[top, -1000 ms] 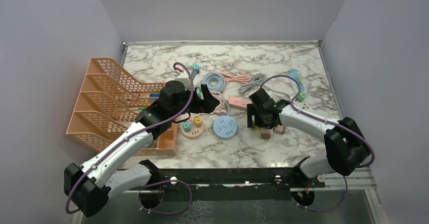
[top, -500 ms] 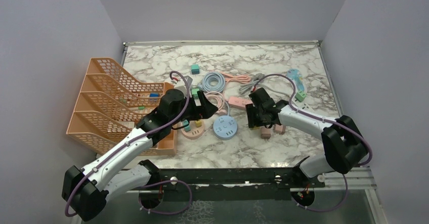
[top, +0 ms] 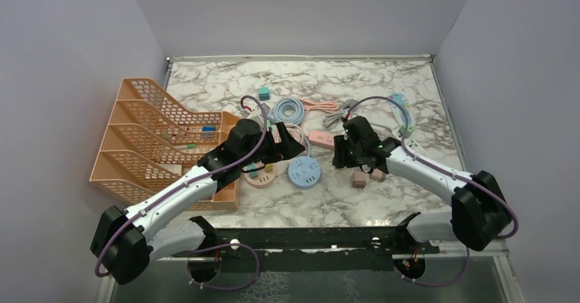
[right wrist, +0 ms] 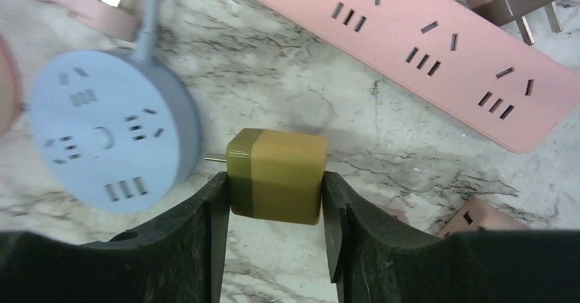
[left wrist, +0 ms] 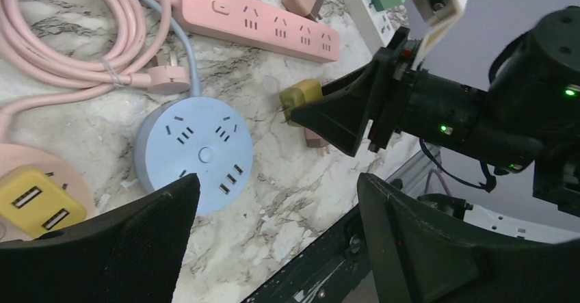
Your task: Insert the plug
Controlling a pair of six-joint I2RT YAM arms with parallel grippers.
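Note:
My right gripper [right wrist: 273, 193] is shut on a yellow-olive plug adapter [right wrist: 277, 175], its prongs pointing left toward the round blue power strip [right wrist: 102, 139]. The plug hangs just above the marble, a short gap from the strip's edge. In the top view the right gripper [top: 340, 159] sits just right of the blue strip [top: 304, 173]. My left gripper [left wrist: 277, 187] is open and empty above and behind the blue strip [left wrist: 193, 154]. It sees the plug [left wrist: 299, 100] in the right gripper's fingers. In the top view the left gripper [top: 284, 146] sits just behind and left of the strip.
A long pink power strip [top: 321, 138] lies behind the right gripper. A pink round socket [top: 260, 176] with yellow and green adapters sits left of the blue strip. Coiled cables [top: 291, 108], loose pink adapters [top: 366, 178] and an orange file rack [top: 150, 139] are also there.
My left gripper has moved right and nearer, closing in on the round blue strip. My right gripper has just closed on the plug in much the same place, while its arm has shifted a little right.

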